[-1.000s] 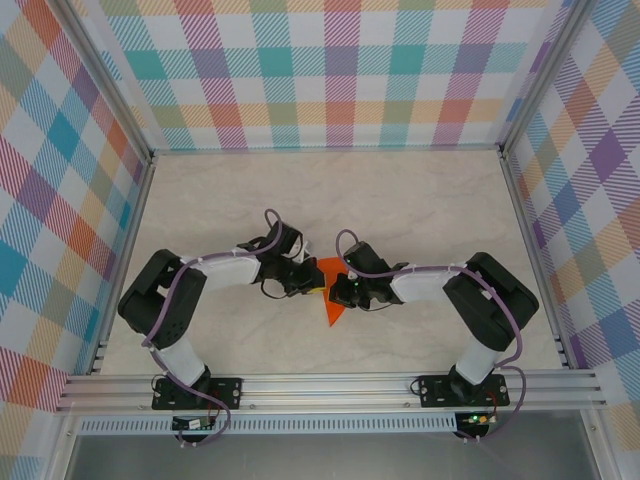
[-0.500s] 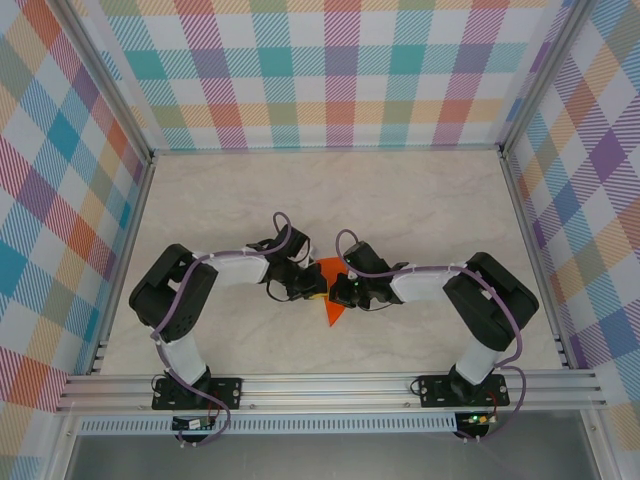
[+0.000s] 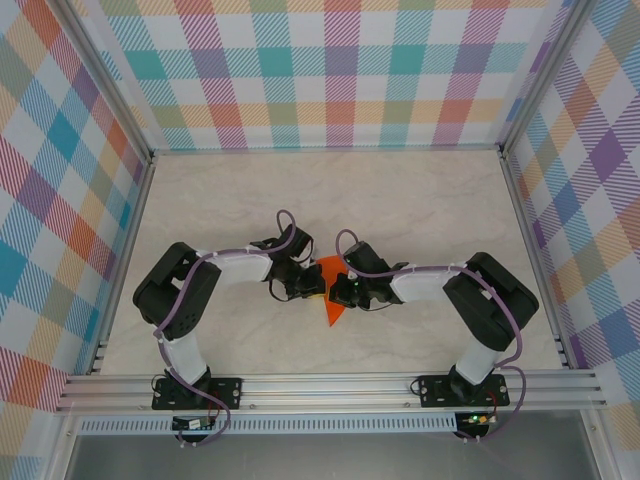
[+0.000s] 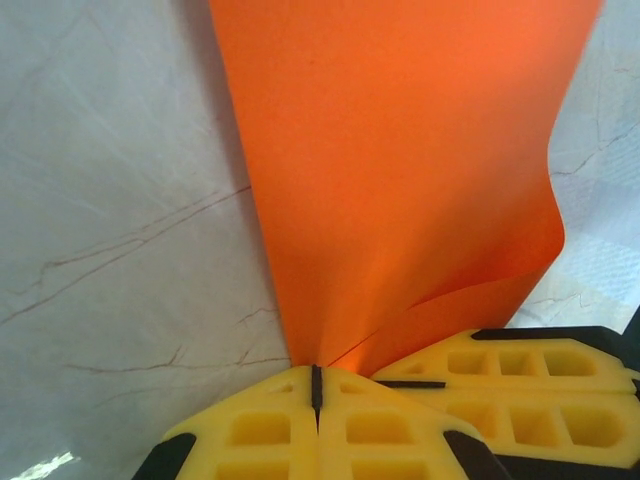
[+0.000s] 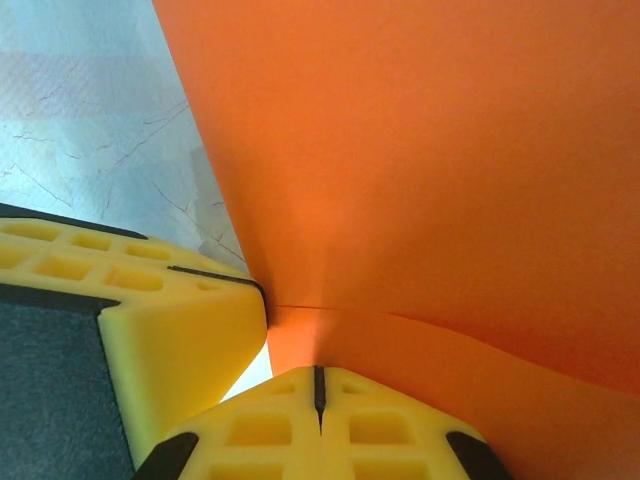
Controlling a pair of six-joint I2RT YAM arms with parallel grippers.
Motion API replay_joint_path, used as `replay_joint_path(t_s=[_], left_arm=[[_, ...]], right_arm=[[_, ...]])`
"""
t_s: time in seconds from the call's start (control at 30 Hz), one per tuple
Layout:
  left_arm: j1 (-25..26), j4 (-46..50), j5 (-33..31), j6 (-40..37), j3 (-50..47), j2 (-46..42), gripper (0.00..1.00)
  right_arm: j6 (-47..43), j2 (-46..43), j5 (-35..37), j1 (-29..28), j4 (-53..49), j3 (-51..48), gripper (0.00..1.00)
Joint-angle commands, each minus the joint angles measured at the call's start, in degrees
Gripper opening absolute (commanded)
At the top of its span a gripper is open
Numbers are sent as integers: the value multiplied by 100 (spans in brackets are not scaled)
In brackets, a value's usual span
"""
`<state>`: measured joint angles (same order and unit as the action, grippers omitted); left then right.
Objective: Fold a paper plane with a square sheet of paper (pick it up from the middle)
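left wrist: left gripper (image 4: 316, 376) clamped tight on orange sheet (image 4: 400, 180)

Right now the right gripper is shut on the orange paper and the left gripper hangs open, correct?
No: the left gripper is shut on the orange paper too, its jaws pressed together in the left wrist view. The right gripper is shut on it, as you said.

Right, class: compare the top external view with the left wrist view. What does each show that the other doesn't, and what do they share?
Top external: left arm and right arm facing each other over the table, plaid walls. Left wrist: the left tool, yellow fingers shut on the orange sheet, its edge curling. Shared: that sheet and the marbled table.
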<state>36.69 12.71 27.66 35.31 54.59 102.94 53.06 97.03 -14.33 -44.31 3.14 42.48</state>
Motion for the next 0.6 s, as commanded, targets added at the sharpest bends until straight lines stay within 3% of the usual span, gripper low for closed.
replay_joint_path(t_s=[0.0,0.57], left_arm=[[106,252,-85,-178,148,78,0],[117,-73,57,-120,-36,-194,0]], right_arm=[[-103,124,110,-33,-500,-29,0],[-94,128,126,-33,-512,-37,0]])
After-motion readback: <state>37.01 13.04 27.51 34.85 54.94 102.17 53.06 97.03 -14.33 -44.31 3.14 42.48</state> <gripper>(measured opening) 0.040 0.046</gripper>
